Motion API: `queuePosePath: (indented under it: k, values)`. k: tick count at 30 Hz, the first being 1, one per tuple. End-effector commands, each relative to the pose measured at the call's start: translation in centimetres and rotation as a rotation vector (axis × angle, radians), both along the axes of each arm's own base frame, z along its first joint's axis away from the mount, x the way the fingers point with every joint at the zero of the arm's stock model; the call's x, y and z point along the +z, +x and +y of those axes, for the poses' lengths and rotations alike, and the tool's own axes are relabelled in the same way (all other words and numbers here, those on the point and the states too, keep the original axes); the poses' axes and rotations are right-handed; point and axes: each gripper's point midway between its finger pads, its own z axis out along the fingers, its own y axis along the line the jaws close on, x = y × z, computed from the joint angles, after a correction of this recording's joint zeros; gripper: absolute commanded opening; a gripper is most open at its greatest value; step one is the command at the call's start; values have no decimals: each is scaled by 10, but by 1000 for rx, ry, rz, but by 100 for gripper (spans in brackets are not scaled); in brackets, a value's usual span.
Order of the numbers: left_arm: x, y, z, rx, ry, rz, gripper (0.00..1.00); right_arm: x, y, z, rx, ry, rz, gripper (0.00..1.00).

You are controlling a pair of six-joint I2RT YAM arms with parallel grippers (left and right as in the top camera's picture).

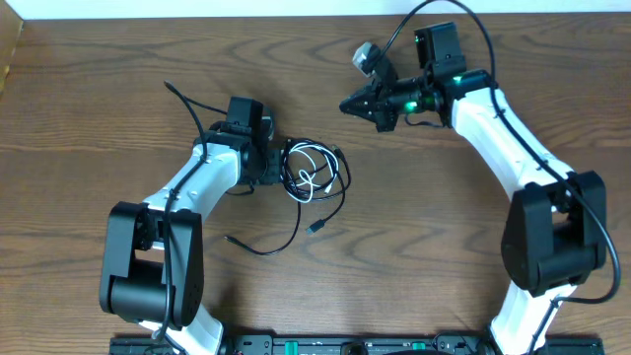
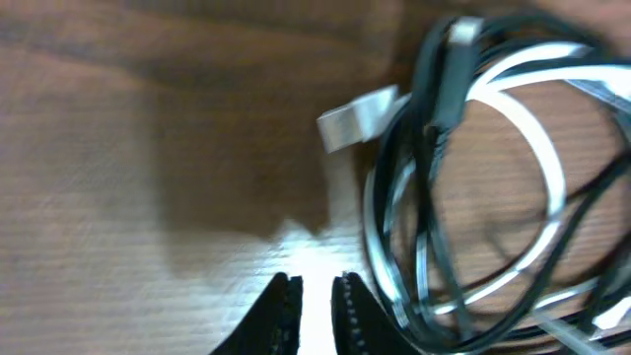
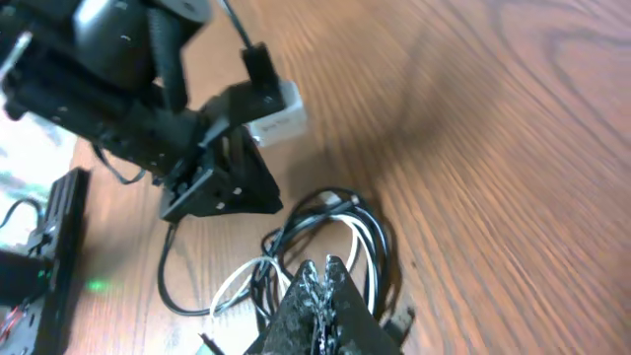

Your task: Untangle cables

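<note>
Black cable (image 2: 434, 108) and white cable (image 2: 542, 148) lie coiled together mid-table (image 1: 99, 99), beside the left hand (image 2: 315, 311), whose barely parted, empty fingers may pinch both strands and tighten the tangle; the right hand (image 3: 321, 268) hovers clenched, empty.

No text, labels or numbers legible

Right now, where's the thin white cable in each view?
Overhead: thin white cable at centre, looped inside the thin black cable.
Left wrist: right side, a curved white band.
Right wrist: lower centre.
Shared landmark: the left gripper beside the tangle.
</note>
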Motion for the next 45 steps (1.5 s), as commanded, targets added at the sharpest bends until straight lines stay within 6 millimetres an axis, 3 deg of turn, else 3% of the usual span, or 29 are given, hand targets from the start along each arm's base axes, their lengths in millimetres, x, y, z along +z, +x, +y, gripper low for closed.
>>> queuePosePath:
  k: [1, 10, 14, 17, 21, 30, 32, 36, 38, 45]
  values:
    - [7, 0, -17, -9, -104, 5, 28, -9, 0, -4, -64, -62, 59, 1]
    - [-3, -30, -20, 198, -164, 176, 35, -36, -17, 5, -82, -217, 104, 6]
    - [-6, -24, -26, 204, -177, 152, 42, -45, -21, 14, -87, -288, 72, 11]
    - [-6, -19, -31, 202, -187, 130, 41, -52, -22, 17, -109, -348, 58, 10]
    - [-8, -21, -30, 275, -182, 148, 30, -57, -20, 15, -162, -385, 80, 9]
    - [-34, -52, -27, 387, -116, 219, 19, -57, -19, 11, -189, -382, 110, 10]
    - [-33, -50, -29, 374, -118, 211, 9, -57, -17, 9, -207, -379, 125, 11]
    - [-16, -38, -39, 227, -164, 154, 7, -58, -15, 2, -254, -373, 180, 11]
    - [1, -27, -43, 129, -164, 87, 7, -60, -14, -5, -284, -376, 217, 3]
    - [87, 13, -54, -106, -174, -250, 7, -60, 3, -40, -491, -317, 412, 1]
